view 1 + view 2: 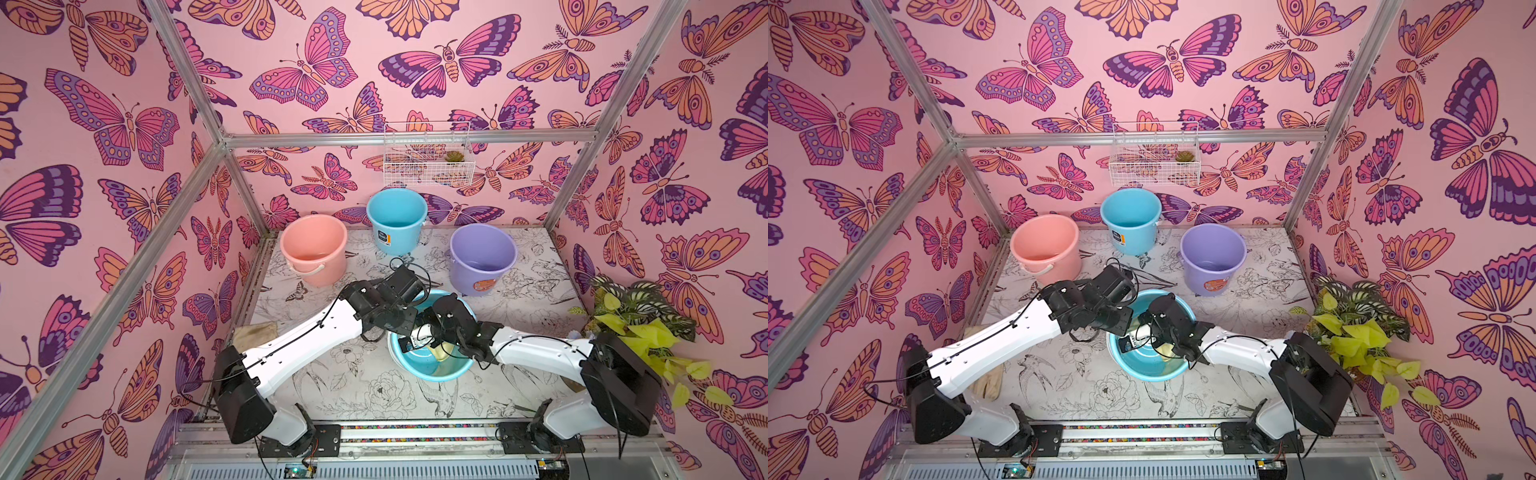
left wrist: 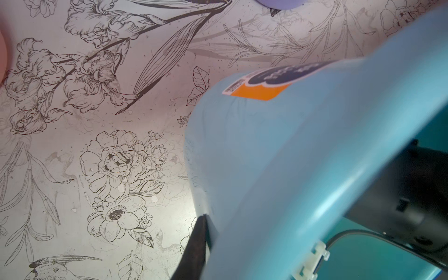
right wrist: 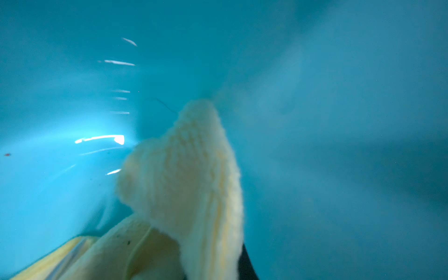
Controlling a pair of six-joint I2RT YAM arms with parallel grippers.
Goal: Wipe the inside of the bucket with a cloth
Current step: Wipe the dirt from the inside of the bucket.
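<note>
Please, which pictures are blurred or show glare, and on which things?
Right wrist view: the cloth is soft and out of focus; white glare streaks lie on the bucket wall. Left wrist view: the bucket's near rim is blurred, while the printed table is sharp. Both top views: evenly lit, sharp, no strong glare.

Left arm (image 1: 307,336) and right arm (image 1: 540,351) crowd centre blue bucket (image 1: 432,372) mouth. Pink bucket (image 1: 313,249), rear blue bucket (image 1: 397,220), purple bucket (image 1: 482,259) line upper table (image 1: 357,386). Plant (image 1: 640,320) blocks right edge. Lower-centre table open.

left arm (image 1: 307,332) and right arm (image 1: 540,349) reach inward, wrists bent down; left tool (image 2: 203,242) and right tool (image 1: 415,341) closed.
</note>
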